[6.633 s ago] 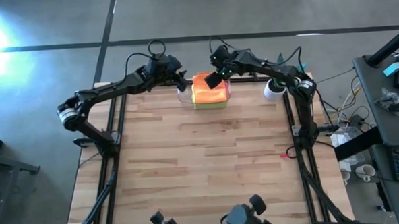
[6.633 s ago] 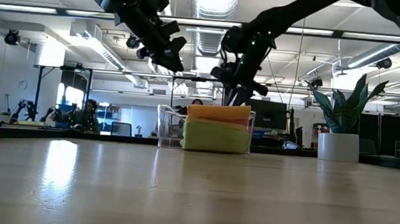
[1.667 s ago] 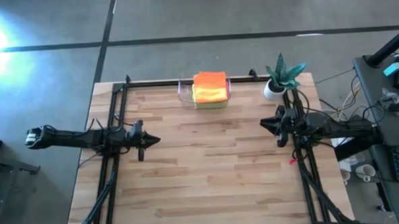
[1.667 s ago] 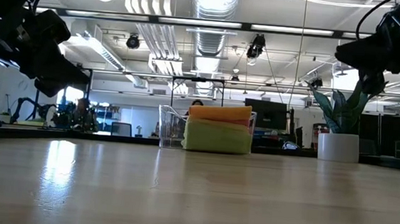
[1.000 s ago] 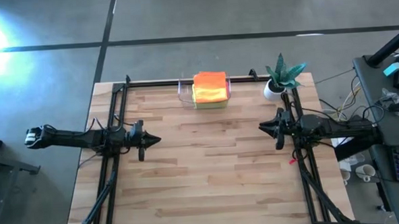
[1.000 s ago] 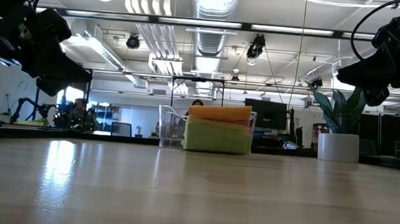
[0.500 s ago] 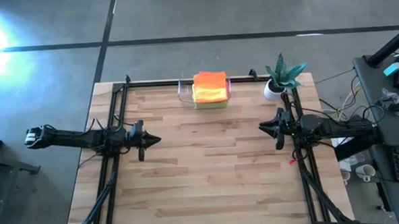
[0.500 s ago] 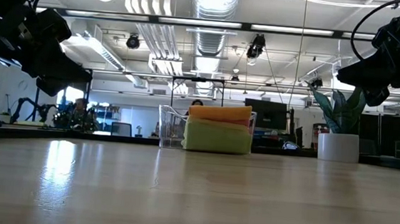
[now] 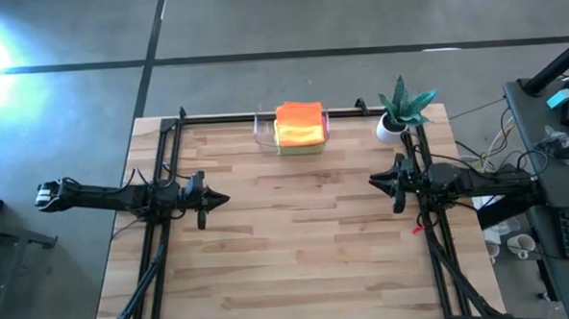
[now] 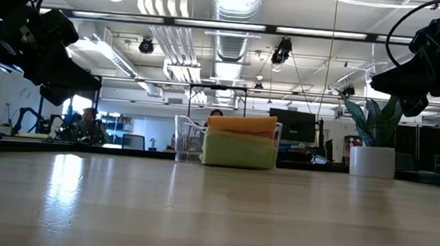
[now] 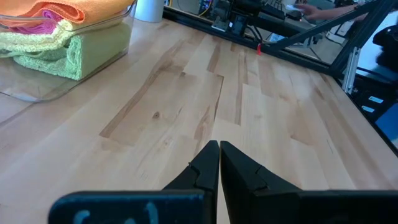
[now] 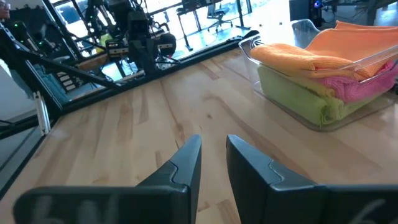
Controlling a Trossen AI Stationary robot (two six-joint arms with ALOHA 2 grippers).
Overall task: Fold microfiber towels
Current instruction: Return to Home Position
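Lying level across the middle left of the high view, the left arm reaches in over the wooden table (image 9: 298, 255); the left gripper (image 9: 215, 198) hangs just inside the table's left edge, above bare planks; in the left wrist view its two dark fingers (image 11: 202, 168) are pressed together tip to tip, clenched on themselves. At the upper centre of the high view a clear plastic bin (image 9: 261, 132) stands against the table's far rail, well apart from both grippers; the folded microfiber towels (image 9: 299, 126) sit stacked inside it and rise above its rim; the orange towel (image 12: 311, 53) lies on top, the pink towel (image 12: 357, 87) just under it, and a lime green towel (image 12: 298, 93) lower down, pressed against the bin's wall. At the middle right of the high view the right gripper (image 9: 375, 181) points inward from the table's right edge; in the right wrist view its fingers (image 12: 186, 162) stand slightly parted, released, with bare wood showing through the narrow gap. A potted plant (image 9: 399, 111) in a white pot stands at the upper right corner of the table, just beyond the right arm.
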